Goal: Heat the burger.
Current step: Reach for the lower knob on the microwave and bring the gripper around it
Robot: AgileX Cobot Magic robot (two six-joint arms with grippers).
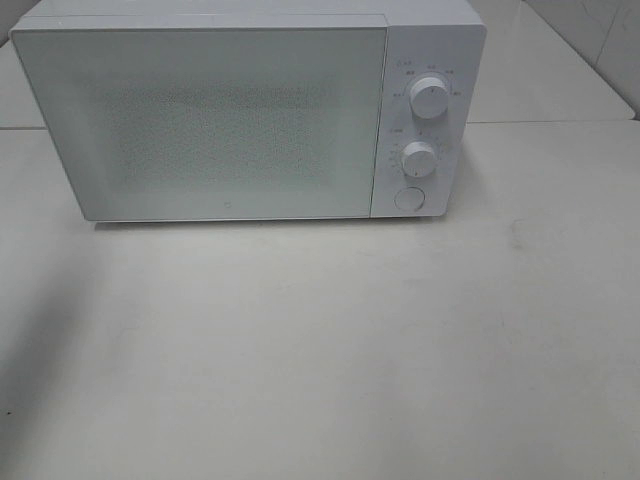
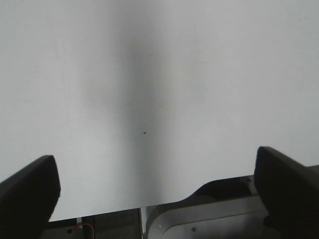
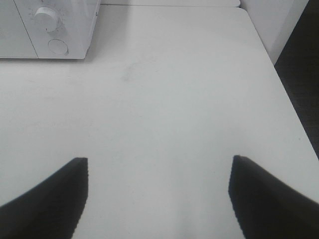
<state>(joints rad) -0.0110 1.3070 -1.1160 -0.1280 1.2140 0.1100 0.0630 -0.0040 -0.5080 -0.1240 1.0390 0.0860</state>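
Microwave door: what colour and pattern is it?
The microwave door is pale white-grey with a fine dotted mesh across its middle, clearest in the exterior high view.

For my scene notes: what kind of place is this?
Likely a test bench staged as a kitchen: a white microwave with two dials stands, door shut, on a plain white table.
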